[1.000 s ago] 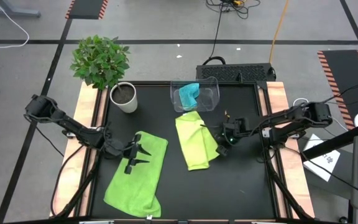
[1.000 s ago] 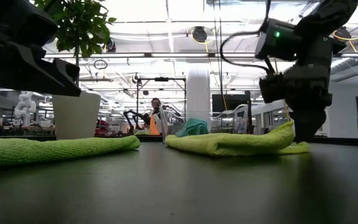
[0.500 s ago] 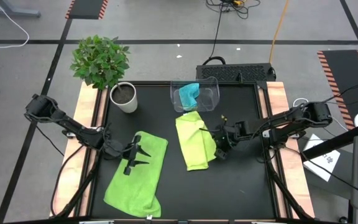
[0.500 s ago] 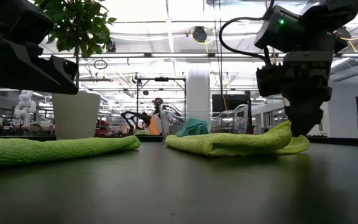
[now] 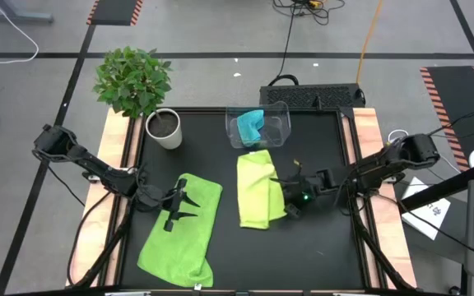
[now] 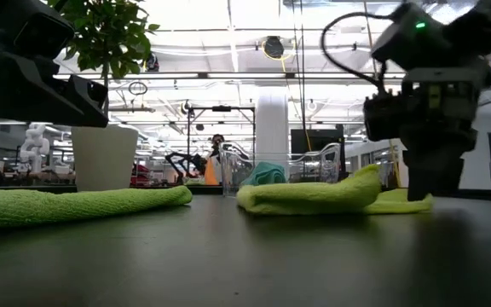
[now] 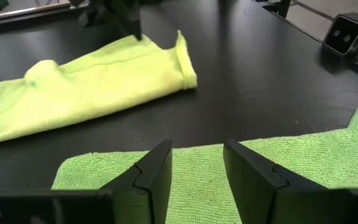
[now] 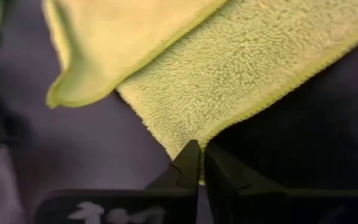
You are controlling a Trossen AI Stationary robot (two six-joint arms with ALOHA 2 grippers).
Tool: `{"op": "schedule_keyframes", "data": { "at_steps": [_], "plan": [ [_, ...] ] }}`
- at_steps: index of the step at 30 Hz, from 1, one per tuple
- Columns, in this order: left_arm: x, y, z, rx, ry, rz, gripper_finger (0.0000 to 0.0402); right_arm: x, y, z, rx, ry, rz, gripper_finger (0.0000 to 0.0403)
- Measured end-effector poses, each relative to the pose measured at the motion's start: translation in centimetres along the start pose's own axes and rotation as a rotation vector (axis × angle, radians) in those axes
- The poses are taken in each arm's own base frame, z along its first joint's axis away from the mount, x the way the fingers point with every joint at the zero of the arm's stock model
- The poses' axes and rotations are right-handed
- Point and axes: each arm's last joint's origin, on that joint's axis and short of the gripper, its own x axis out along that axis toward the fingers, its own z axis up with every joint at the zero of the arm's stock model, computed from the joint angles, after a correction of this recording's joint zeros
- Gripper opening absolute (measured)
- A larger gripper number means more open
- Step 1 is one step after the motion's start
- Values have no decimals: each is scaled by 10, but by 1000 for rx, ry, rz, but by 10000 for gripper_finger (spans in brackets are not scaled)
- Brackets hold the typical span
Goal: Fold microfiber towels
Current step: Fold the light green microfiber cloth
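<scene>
One lime-green towel (image 5: 183, 234) lies spread flat on the black table at the near left. My left gripper (image 5: 179, 210) hovers open over it, its fingers apart above the cloth in the left wrist view (image 7: 194, 168). A second lime-green towel (image 5: 257, 187) lies folded over itself in the middle. My right gripper (image 5: 290, 205) is shut on its near right corner. The turquoise-blue towel (image 5: 249, 123) lies crumpled in the clear bin (image 5: 282, 131) at the far middle. My right gripper pinches the tip of the folded towel's near right corner (image 8: 194, 134) between its two fingers, on the lower, fuzzy layer only. The fingers slant down from the table's right. The corner stays low at the table (image 6: 403, 202), and the folded upper layer (image 8: 123, 43) lies free.
A potted plant (image 5: 134, 82) in a white pot (image 5: 164, 129) stands at the far left corner. The table's wooden side rails (image 5: 369, 164) run along left and right. Bare black table lies near the front right (image 5: 303, 255).
My right gripper has gone toward the table's near edge and a little right, shut on the towel's corner. The middle towel's near right corner has been drawn along the table with it, and the towel now lies narrower and straighter. My left gripper has kept still.
</scene>
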Motion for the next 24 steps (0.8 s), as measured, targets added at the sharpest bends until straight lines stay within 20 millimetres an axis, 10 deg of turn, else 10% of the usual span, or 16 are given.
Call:
{"op": "schedule_keyframes", "data": {
  "at_steps": [16,24],
  "plan": [
    [0,0,4,-25,-40,-1,145,8,15,-38,-71,-253,130,4],
    [0,0,4,-40,-41,-1,145,4,30,-36,-301,-342,232,62]
  ]
}}
